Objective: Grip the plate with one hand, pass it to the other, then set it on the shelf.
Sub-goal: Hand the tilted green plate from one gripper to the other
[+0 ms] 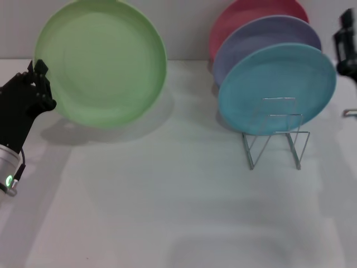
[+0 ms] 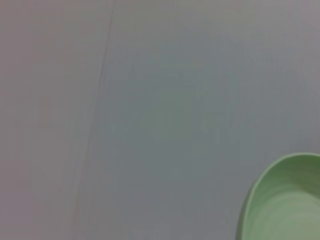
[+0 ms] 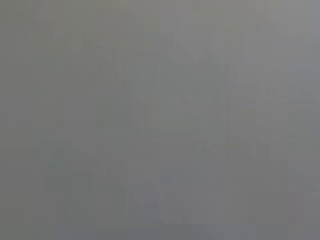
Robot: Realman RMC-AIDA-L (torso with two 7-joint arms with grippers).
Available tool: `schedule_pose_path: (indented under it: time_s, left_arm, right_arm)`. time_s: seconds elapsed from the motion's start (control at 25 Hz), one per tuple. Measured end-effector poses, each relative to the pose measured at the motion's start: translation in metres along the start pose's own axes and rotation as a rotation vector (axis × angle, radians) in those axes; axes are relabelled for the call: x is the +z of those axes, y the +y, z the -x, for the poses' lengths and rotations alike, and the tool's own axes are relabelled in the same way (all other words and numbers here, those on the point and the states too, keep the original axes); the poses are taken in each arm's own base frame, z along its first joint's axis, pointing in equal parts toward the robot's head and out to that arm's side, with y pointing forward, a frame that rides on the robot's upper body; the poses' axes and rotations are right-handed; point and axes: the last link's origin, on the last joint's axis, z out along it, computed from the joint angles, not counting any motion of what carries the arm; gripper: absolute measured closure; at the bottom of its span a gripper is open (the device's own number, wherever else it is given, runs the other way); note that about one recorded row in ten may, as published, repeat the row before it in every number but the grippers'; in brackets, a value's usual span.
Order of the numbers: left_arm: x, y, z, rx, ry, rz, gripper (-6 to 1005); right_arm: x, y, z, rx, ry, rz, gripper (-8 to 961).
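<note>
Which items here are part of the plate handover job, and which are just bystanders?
In the job: green plate, held upright off the table by the left gripper; wire shelf; right gripper, moving at the right edge.
Bystanders: turquoise plate, lavender plate, red plate, all racked.

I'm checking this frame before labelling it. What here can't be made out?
- Left gripper: its contact with the round light green plastic plate sits behind the rim in the head view.
- Right gripper: cut off by the head view's edge.
- Right wrist view: featureless grey.
- Pink plate: mostly behind the lavender plate.
</note>
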Motion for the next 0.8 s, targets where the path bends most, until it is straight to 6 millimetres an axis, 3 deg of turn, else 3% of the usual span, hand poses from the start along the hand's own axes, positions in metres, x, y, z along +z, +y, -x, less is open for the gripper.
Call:
schedule_pose_path:
  time_s: [0.08,0.12,0.28,0.48,0.8]
  left_arm:
    - [-0.003,0.001,0.002,-0.007,0.004,0.009,944]
    - [-0.003,0.001,0.002,-0.007,0.004,0.009,944]
    - [-0.008,0.004,0.005,-0.042,-0.011,0.03,943]
    - [-0.013,0.011,0.008,-0.044,-0.024,0.096,943]
    - [-0.025,0.01,0.012,-0.032,-0.008,0.122,942]
  right_arm:
    - [-0.011,0.028,0.001,0.063,0.022,0.098,345]
    - [-0.011,0.028,0.001,0.063,0.022,0.098,345]
    - [-0.026,0.063,-0.005,0.126,0.103,0.237,346]
    - [-0.04,0.09,-0.012,0.173,0.189,0.346,345]
    - [-0.054,0.109,-0.017,0.241,0.275,0.419,345]
